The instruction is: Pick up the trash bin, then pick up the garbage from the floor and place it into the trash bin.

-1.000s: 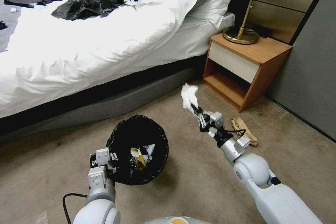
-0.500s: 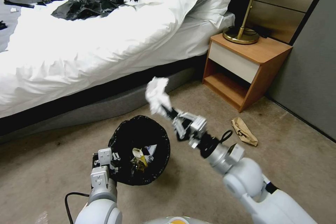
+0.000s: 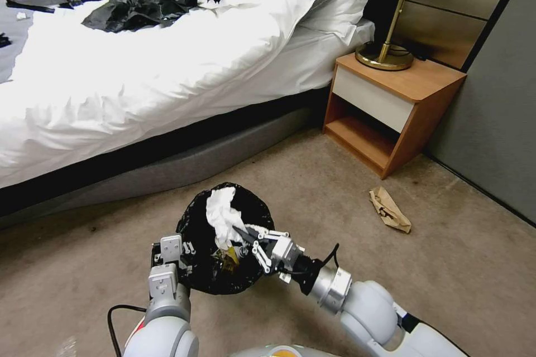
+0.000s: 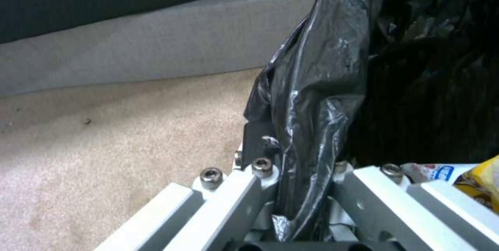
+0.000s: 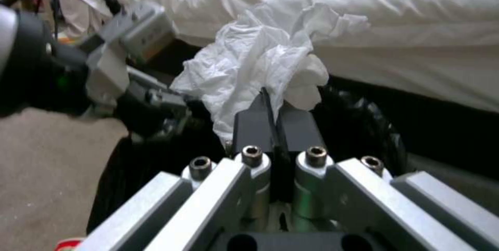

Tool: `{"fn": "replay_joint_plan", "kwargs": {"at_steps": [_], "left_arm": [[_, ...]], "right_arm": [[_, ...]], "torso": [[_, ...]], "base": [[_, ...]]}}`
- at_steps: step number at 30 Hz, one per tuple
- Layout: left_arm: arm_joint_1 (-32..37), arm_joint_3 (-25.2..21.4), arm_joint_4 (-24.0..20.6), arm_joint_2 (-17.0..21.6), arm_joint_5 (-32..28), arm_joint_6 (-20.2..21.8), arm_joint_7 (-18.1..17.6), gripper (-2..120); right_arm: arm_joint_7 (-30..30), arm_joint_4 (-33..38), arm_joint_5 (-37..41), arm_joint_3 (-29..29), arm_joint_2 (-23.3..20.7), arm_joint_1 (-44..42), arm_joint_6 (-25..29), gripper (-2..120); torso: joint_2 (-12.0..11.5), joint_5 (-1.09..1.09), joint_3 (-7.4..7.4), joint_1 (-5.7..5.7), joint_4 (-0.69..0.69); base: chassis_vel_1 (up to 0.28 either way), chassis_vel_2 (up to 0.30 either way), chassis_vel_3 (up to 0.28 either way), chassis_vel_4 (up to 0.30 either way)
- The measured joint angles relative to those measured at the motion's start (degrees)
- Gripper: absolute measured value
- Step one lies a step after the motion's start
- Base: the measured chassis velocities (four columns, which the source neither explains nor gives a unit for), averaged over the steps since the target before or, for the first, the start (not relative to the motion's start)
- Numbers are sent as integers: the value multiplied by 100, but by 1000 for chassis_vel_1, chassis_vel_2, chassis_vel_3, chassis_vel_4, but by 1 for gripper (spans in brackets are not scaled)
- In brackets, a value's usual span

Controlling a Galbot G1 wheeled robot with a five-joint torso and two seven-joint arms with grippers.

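The trash bin (image 3: 201, 281) with its black liner hangs off the carpet, my left gripper (image 3: 184, 259) shut on its left rim; the liner (image 4: 312, 99) is pinched between its fingers. My right gripper (image 3: 239, 234) is over the bin's mouth, shut on a crumpled white tissue (image 3: 221, 215) (image 5: 260, 52). Yellow and white litter (image 3: 229, 256) lies inside the bin. A crumpled brown paper (image 3: 389, 210) lies on the carpet to the right, near the nightstand.
The bed (image 3: 139, 67) runs along the back with its grey base (image 3: 167, 170) close behind the bin. A wooden nightstand (image 3: 391, 106) with a brass lamp (image 3: 388, 50) stands at the right. A black cable (image 3: 114, 318) loops by my left arm.
My right arm has swung left with the tissue, from above the carpet near the nightstand to just over the bin's mouth. The left gripper and bin have barely moved.
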Motion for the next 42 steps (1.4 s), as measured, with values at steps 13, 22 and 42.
{"fn": "replay_joint_plan", "kwargs": {"at_steps": [13, 22, 42], "left_arm": [[-13, 3, -36, 0, -2, 9, 7, 1], [11, 9, -47, -4, -2, 9, 10, 1], [95, 49, -82, 23, 43, -7, 12, 1]], "right_arm": [[-51, -232, -153, 66, 97, -78, 61, 29], [-48, -207, -168, 123, 93, -96, 60, 62], [115, 72, -48, 250, 17, -66, -13, 100]], "torso": [[1, 0, 0, 0, 0], [1, 0, 0, 0, 0], [0, 0, 0, 0, 0]], "base": [[0, 0, 0, 0], [0, 0, 0, 0], [0, 0, 0, 0]]}}
